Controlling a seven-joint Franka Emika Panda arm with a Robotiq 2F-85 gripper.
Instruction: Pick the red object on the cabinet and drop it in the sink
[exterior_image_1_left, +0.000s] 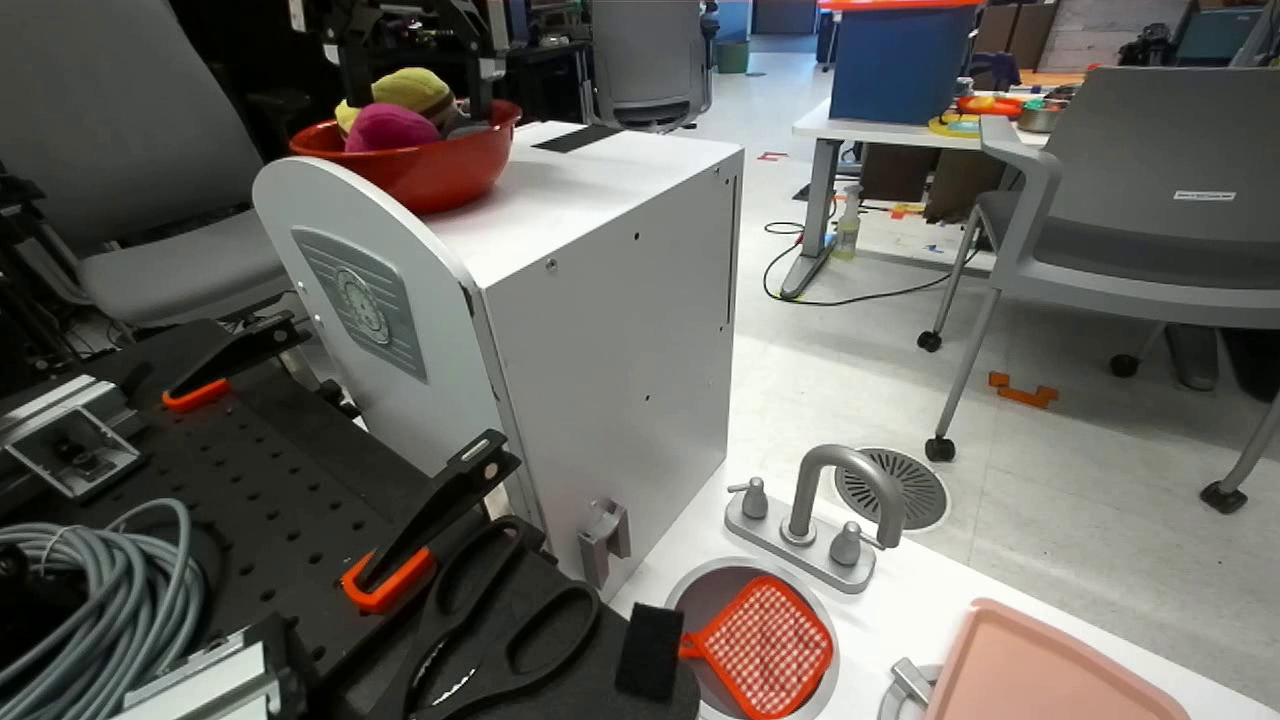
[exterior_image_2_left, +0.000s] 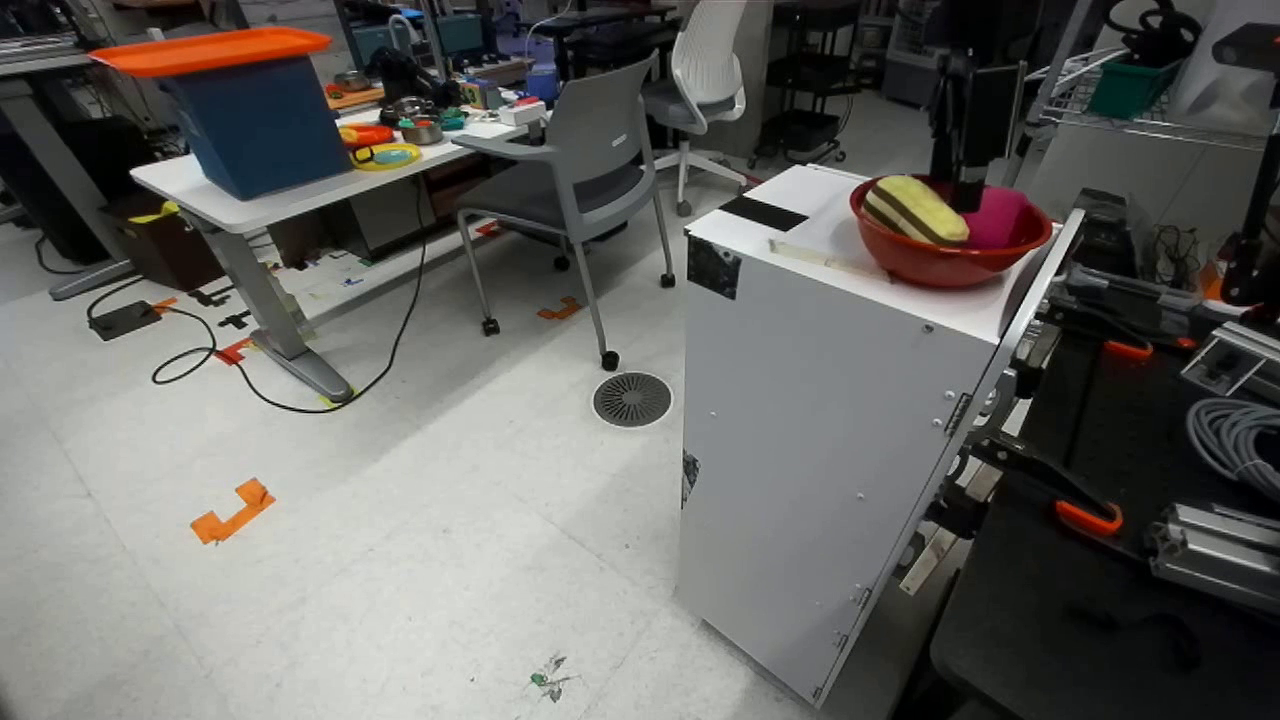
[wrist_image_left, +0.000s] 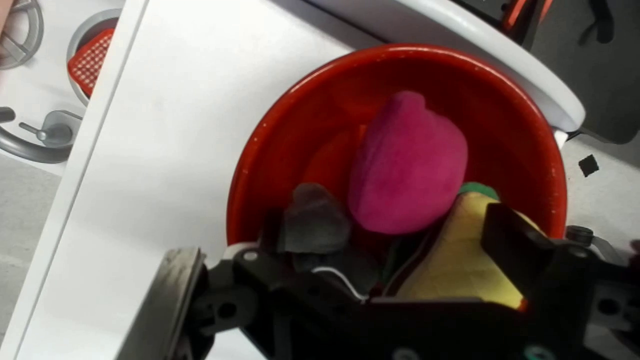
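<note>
Got my pincer (wrist_image_left: 385, 232) spread wide over the red bowl (exterior_image_1_left: 440, 185) up on the cabinet (exterior_image_1_left: 620, 340), nothing gripped. The magenta lump (wrist_image_left: 410, 170) I'm after sits inside that bowl, and in the wrist view it's mostly outside the gap between my fingers (wrist_image_left: 512, 237). Close up right here and I'd bet on a mouthful of yellow plush (wrist_image_left: 455, 260) or the grey lump (wrist_image_left: 317, 225) instead. One finger overlaps the yellow one; can't tell if they touch. Clipping the bowl's rim would probably skid the whole thing, since it looks like slick, hard plastic. Then there's the drop: a red mesh paddle (exterior_image_1_left: 765, 645) takes up much of the sink (exterior_image_1_left: 708, 597), so my target could roll off it, and the hooked grey faucet (exterior_image_1_left: 807, 500) just beside it might snag me.

Texture-wise, the magenta one looks like fuzzy fabric, rounded with a nubby end, so it should squish nicely, though a shallow pinch might slip. The yellow one's brown-striped and quilted-looking, the grey one crumpled and matte. Cabinet's plain, flat and white.
</note>
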